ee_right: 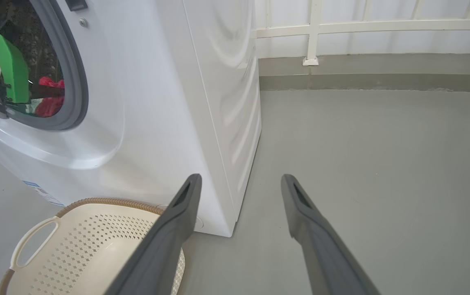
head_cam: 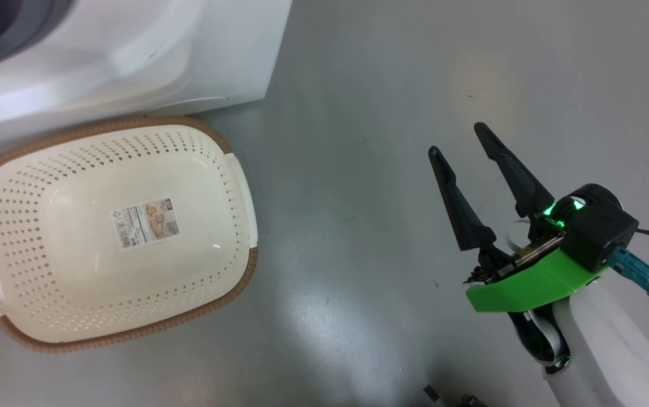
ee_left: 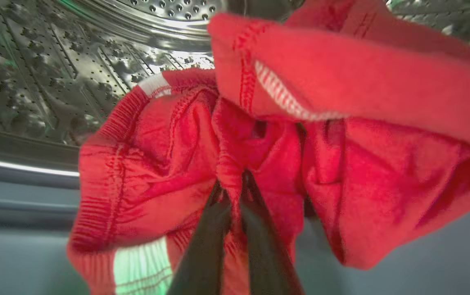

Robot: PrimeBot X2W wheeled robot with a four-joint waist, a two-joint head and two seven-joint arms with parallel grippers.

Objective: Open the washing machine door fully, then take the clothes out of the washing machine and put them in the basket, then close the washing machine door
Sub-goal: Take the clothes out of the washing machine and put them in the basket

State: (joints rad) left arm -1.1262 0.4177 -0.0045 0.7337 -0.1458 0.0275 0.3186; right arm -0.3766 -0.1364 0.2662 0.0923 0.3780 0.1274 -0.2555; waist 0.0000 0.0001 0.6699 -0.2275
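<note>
Inside the steel drum (ee_left: 55, 61) my left gripper (ee_left: 233, 180) is shut on a fold of the red clothes (ee_left: 157, 164), which bunch up around its dark fingers. In the right wrist view the red clothes (ee_right: 50, 104) show through the washing machine (ee_right: 157, 102) opening, where my left arm's green wrist (ee_right: 7, 65) reaches in. The washing machine door is out of view. The cream basket (head_cam: 47, 186) stands on the floor against the washing machine (head_cam: 132, 56) front, with nothing in it. My right gripper (head_cam: 457, 139) hangs open over the floor, right of the basket (ee_right: 96, 241).
Grey floor (head_cam: 358, 169) stretches to the right of the washer and basket. A white railing (ee_right: 312, 37) and a low grey kerb run along the back. The right gripper (ee_right: 241, 178) points at the washer's front right corner.
</note>
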